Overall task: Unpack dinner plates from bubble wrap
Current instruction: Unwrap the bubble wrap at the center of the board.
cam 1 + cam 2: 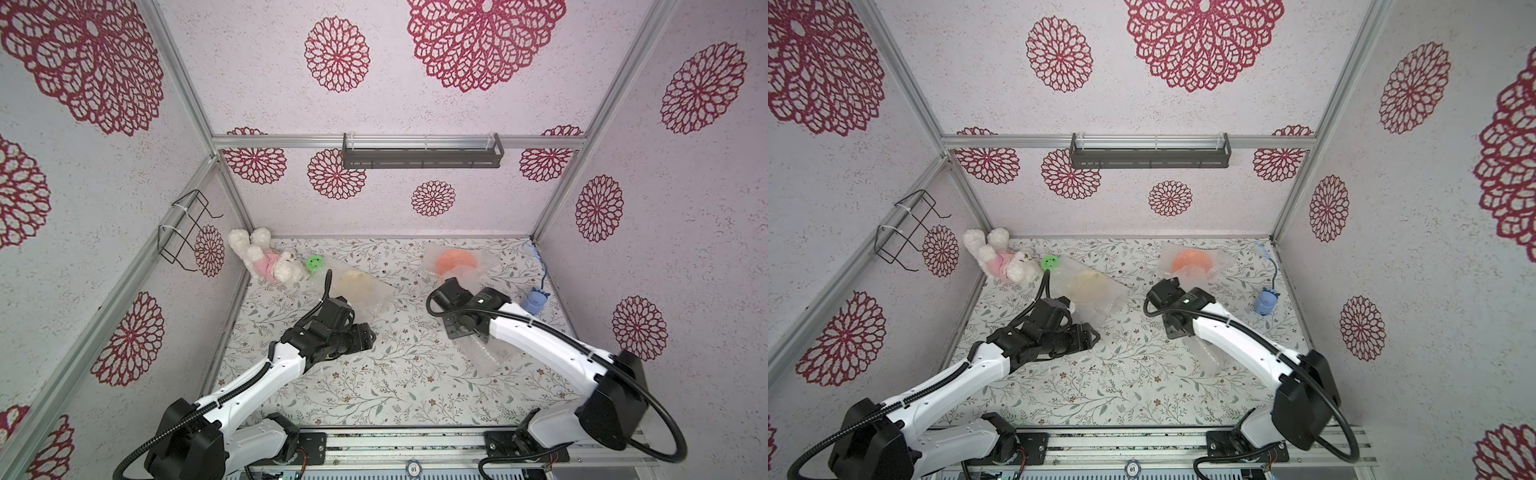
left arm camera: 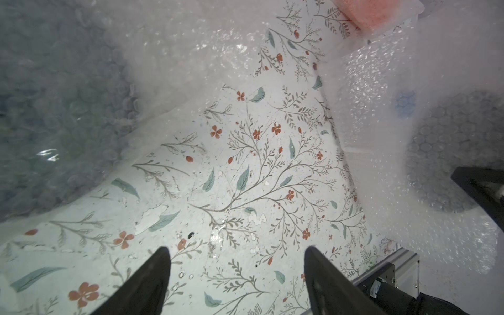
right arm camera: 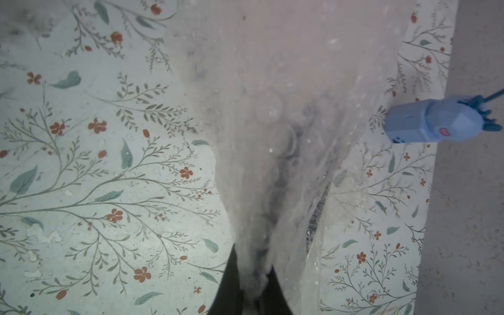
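"How many plates were on show?"

"Three, two of them lying flat. A plain orange round plate [image 1: 455, 261] sat far right on the floral-print table [image 1: 395, 395]. A cream round plate [image 1: 353, 284] lay just left of centre. Each was inside its own clear bubble-wrap sheet [image 1: 473, 272]. The cream plate's wrap [image 1: 374, 307] ran lengthwise from a small green smiley disc [image 1: 315, 262] toward mid-table."

"And the grippers?"

"The right gripper [image 3: 253, 286] pinched a third sheet [image 3: 286, 109], which held a dark grey plate and was gathered narrow at the fingers and fanned out away from them. The left gripper [image 2: 237, 251] hung beside the cream parcel with its fingers spread wide, holding nothing."
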`<state>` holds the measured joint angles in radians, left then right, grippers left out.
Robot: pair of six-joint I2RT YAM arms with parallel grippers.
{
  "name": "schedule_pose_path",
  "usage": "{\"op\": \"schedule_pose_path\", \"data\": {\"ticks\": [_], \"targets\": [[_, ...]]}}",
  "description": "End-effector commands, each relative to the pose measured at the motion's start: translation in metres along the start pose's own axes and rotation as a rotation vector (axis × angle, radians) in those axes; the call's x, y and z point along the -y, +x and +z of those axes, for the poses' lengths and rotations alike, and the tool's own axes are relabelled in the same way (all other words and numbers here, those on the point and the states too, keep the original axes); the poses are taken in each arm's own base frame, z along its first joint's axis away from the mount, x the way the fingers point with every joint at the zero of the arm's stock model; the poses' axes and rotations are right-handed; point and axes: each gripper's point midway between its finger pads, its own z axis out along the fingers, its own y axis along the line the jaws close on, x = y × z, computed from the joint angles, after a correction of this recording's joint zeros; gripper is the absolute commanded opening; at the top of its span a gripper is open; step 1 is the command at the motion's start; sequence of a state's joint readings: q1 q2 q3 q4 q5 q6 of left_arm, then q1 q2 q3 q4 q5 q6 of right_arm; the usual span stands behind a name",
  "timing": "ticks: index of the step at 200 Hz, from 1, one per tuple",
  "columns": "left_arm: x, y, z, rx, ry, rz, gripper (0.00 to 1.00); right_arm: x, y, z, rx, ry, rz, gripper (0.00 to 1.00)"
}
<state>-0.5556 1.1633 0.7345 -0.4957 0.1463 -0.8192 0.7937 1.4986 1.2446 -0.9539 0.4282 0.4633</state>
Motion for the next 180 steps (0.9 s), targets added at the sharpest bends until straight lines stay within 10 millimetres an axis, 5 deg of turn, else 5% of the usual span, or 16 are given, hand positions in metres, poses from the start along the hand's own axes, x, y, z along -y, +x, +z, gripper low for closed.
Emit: {"op": "schedule_pose_path", "data": {"ticks": [1,81,152,180], "targets": [[-0.017,-0.004,-0.005,0.042,-0.049,-0.049,0.79,-0.028,-0.020,-0.004,0.061,0.023,-0.012,0.00],[-0.040,0.008,0.003,0.017,-0.071,-0.143,0.78,-0.108,-0.014,0.048,-0.017,0.099,-0.150,0.00],[-0.039,0.001,-0.008,0.061,-0.009,-0.215,0.80,-0.192,-0.015,0.066,-0.064,-0.236,-0.123,0.57],[-0.030,0.000,-0.019,0.080,0.051,-0.214,0.83,-0.209,-0.045,0.030,-0.013,-0.506,-0.078,0.80]]}}
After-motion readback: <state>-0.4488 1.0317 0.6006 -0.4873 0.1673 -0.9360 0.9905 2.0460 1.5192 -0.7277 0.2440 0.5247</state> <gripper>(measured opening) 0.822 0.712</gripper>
